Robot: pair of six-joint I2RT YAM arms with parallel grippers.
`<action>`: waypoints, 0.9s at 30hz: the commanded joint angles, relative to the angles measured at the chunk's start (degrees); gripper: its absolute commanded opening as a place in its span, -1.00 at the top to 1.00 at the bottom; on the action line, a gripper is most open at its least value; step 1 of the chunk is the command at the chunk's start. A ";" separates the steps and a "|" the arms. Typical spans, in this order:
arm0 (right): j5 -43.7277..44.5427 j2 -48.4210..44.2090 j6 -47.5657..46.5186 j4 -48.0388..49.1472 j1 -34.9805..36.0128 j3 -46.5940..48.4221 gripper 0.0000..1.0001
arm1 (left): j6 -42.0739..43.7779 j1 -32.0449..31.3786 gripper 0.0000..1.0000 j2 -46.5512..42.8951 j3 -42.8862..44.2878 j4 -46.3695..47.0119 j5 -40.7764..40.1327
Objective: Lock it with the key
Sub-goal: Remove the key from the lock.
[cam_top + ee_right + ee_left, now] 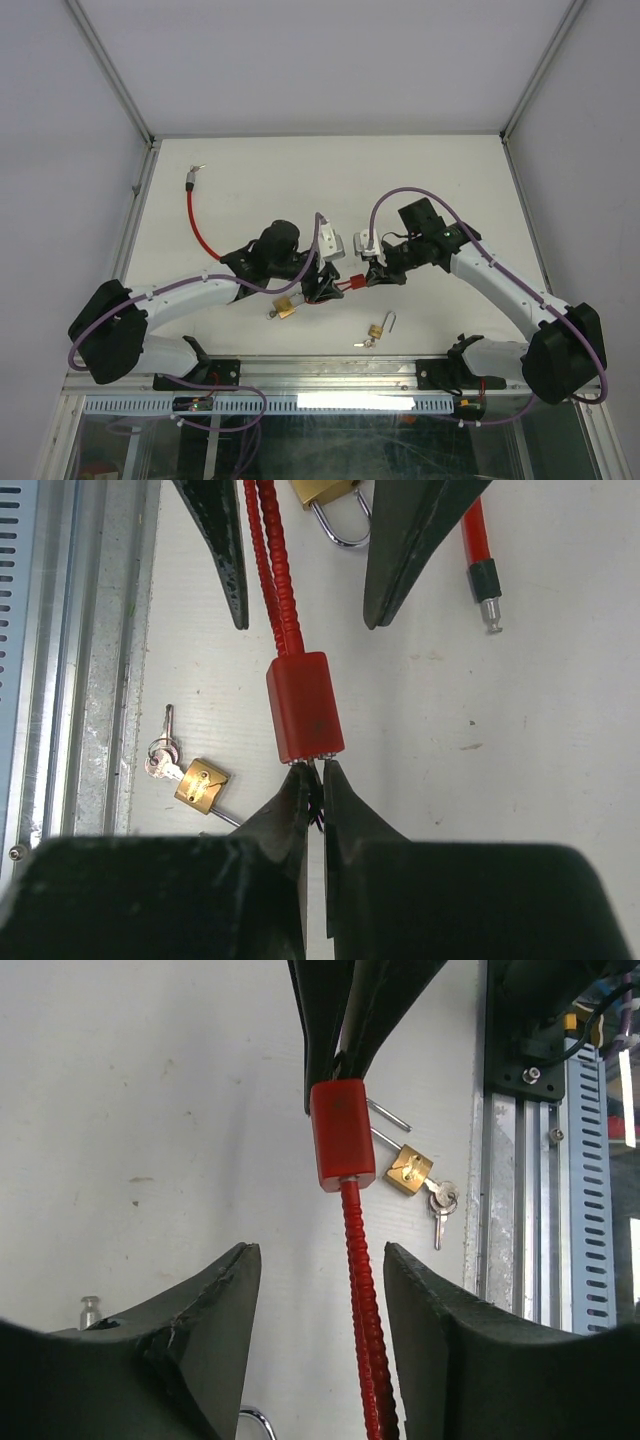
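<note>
The red lock body of a red cable lock hangs between my two grippers above the table. My right gripper is shut on a small dark key at the lock body's keyhole end. My left gripper is open. The doubled red cable runs between its fingers, close to the right one, up to the lock body. Another, thicker red cable lies at the far left and ends in a metal tip.
A brass padlock lies under the left arm. A second, open brass padlock with keys lies near the front rail and shows in both wrist views.
</note>
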 commanded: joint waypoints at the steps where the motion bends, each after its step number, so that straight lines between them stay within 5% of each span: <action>1: -1.75 -1.11 1.40 1.68 0.15 2.99 1.00 | 0.04 -0.43 -0.02 1.83 0.92 -1.88 1.85; 6: -1.52 -0.89 1.88 2.01 0.08 2.98 1.00 | 0.27 -0.45 0.25 2.29 1.39 -1.87 2.49; 12: -2.91 -0.49 1.85 1.41 0.06 3.04 1.00 | 1.13 -0.42 1.00 3.24 2.15 -2.10 2.87; 18: -7.36 -1.12 -8.01 -3.83 0.07 2.80 1.00 | 2.49 -0.19 1.00 -0.42 1.11 -2.54 1.04; 23: -7.90 -7.75 -31.46 -9.47 0.97 -1.54 1.00 | -0.50 1.79 1.00 2.44 1.88 -1.78 13.58; 27: 0.08 -12.09 -34.65 -4.37 2.71 -4.11 1.00 | -4.35 4.77 1.00 13.61 8.65 -7.39 23.03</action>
